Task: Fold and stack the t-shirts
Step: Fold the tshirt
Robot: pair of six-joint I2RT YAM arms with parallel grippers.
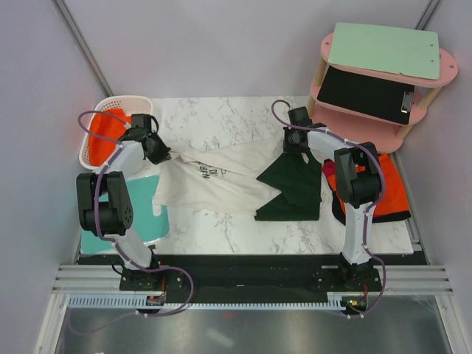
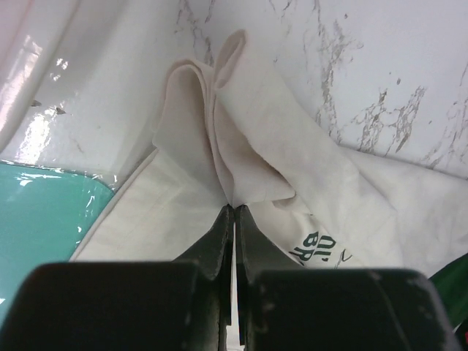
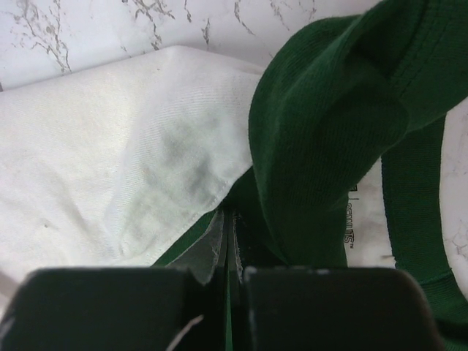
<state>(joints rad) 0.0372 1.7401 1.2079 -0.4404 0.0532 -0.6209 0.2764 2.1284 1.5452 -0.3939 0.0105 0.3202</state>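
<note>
On marble table (image 1: 221,118), cream t-shirt (image 1: 214,181) long axis left-right; its green sleeves and collar rightward.

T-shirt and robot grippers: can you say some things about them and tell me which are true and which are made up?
1. The left gripper is shut on the cream-white t-shirt. True.
2. The right gripper is open and holds nothing. False: it is shut on the dark green part of the t-shirt.
3. The cream-white t-shirt lies in the white basket. False: it is on the marble table; the basket holds orange cloth.
4. The cream-white and dark green parts belong to one t-shirt. True.
</note>
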